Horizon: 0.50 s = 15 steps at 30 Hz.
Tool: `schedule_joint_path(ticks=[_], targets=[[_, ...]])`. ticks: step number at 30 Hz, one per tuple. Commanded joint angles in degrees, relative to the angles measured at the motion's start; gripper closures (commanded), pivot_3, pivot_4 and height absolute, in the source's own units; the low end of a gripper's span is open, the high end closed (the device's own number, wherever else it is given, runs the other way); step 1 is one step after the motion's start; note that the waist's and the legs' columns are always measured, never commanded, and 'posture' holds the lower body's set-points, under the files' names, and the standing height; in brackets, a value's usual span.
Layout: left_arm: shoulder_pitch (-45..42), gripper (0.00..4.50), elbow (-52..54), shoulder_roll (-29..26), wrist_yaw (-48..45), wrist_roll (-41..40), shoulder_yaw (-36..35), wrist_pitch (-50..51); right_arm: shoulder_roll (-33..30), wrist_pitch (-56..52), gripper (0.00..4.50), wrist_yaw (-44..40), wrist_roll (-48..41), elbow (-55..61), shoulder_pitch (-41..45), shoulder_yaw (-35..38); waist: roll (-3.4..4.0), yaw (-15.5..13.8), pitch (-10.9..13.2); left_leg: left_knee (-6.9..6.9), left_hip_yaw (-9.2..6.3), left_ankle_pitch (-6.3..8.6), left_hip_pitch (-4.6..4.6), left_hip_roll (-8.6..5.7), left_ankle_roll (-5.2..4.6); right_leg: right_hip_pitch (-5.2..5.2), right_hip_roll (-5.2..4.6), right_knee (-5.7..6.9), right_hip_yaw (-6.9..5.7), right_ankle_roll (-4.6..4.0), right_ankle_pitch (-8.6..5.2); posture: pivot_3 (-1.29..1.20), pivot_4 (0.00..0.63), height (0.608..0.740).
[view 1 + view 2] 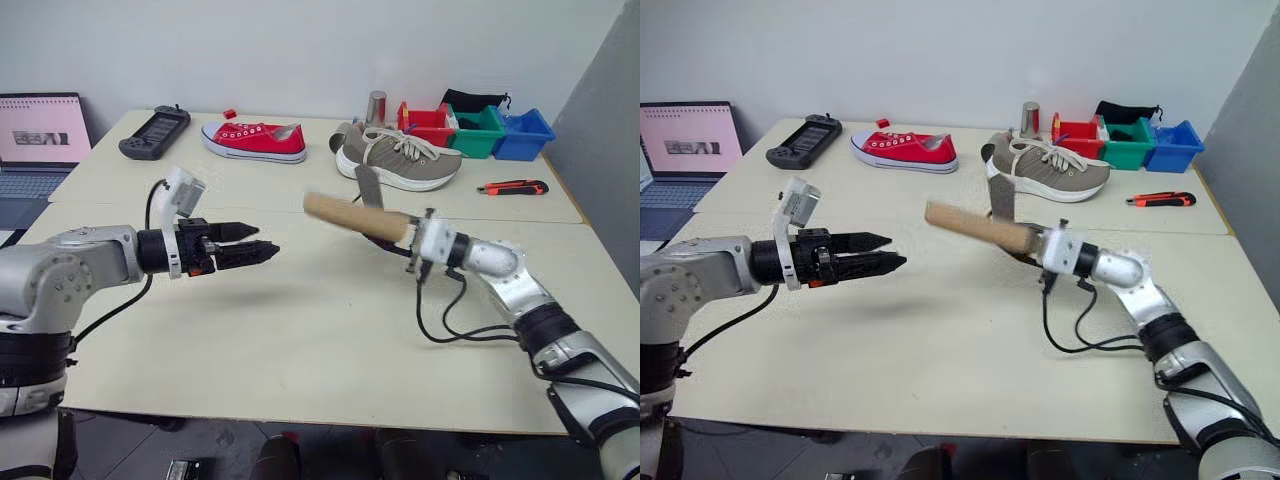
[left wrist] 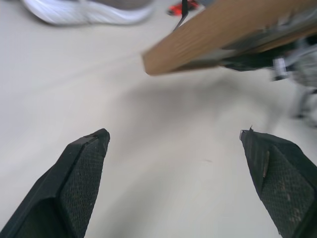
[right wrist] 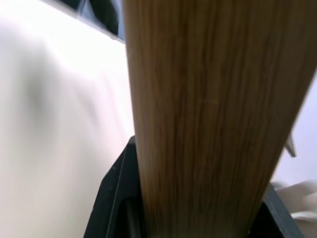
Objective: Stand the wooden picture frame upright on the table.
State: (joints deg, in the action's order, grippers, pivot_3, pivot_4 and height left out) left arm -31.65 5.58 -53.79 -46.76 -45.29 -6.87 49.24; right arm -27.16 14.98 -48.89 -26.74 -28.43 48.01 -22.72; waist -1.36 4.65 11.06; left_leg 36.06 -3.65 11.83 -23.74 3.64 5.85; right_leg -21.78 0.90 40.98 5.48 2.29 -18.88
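Note:
The wooden picture frame (image 1: pixel 350 215) hangs edge-on above the middle of the table (image 1: pixel 300 340), tilted, its grey easel leg (image 1: pixel 368 188) sticking up. My right gripper (image 1: pixel 415 238) is shut on the frame's right end; in the right wrist view the light-wood edge (image 3: pixel 208 99) runs out from between the black fingers (image 3: pixel 114 198). My left gripper (image 1: pixel 262 242) hovers to the left of the frame, apart from it, pointing toward it. Its fingers (image 2: pixel 79 173) stand wide open with nothing between them, and the frame's free end (image 2: pixel 223 34) shows beyond them.
On the far half of the table lie a red sneaker (image 1: pixel 255 140), a grey-brown sneaker (image 1: pixel 400 160), a game controller (image 1: pixel 155 132), a metal can (image 1: pixel 376 105), coloured bins (image 1: pixel 480 130) and a utility knife (image 1: pixel 512 187). A laptop (image 1: pixel 35 140) stands at the far left.

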Motion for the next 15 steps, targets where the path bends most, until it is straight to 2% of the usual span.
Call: schedule_joint_path(ticks=[1, 3, 7, 15], targets=[[1.01, 0.0, 3.44, 1.35, 1.88, 3.85, -2.52, -5.39, 3.21, -18.64, 3.21, -1.75, -8.48, 1.14, 4.79, 7.06, 0.0, -0.21, 0.0, 0.0, 0.0, 0.0, -0.03, -0.02, -0.01, -0.02, 0.0, -0.03, 0.0, 0.0, 0.0, 0.0, 0.15, 0.74], [3.16, 0.0, 5.3, 2.51, 2.86, 3.28, -3.91, -5.05, 6.45, -25.42, 3.21, -4.41, -9.98, -2.03, 6.45, 8.5, 0.0, -0.35, 0.0, -0.03, 0.02, 0.02, -0.06, -0.04, -0.01, -0.04, -0.01, -0.09, 0.01, 0.0, 0.0, 0.0, 0.15, 0.74], [6.07, 0.0, 8.07, 2.72, 2.78, 4.13, -4.91, -5.46, 11.43, -31.0, 3.21, -8.31, -8.7, -7.02, 8.25, 10.31, -0.01, -0.37, 0.0, -0.1, 0.04, 0.05, -0.22, -0.03, -0.04, -0.26, -0.01, -0.08, -0.01, 0.0, 0.0, 0.0, 0.15, 0.74], [8.96, 0.0, 10.27, 3.45, 3.6, 5.2, -6.13, -5.53, 18.19, -27.79, 3.21, -12.37, -1.3, -17.97, 9.17, 11.98, 0.0, -0.02, 0.0, -0.06, 0.09, 0.04, -0.32, -0.01, -0.05, -0.4, 0.01, -0.02, 0.01, 0.01, 0.0, 0.0, 0.15, 0.74]])
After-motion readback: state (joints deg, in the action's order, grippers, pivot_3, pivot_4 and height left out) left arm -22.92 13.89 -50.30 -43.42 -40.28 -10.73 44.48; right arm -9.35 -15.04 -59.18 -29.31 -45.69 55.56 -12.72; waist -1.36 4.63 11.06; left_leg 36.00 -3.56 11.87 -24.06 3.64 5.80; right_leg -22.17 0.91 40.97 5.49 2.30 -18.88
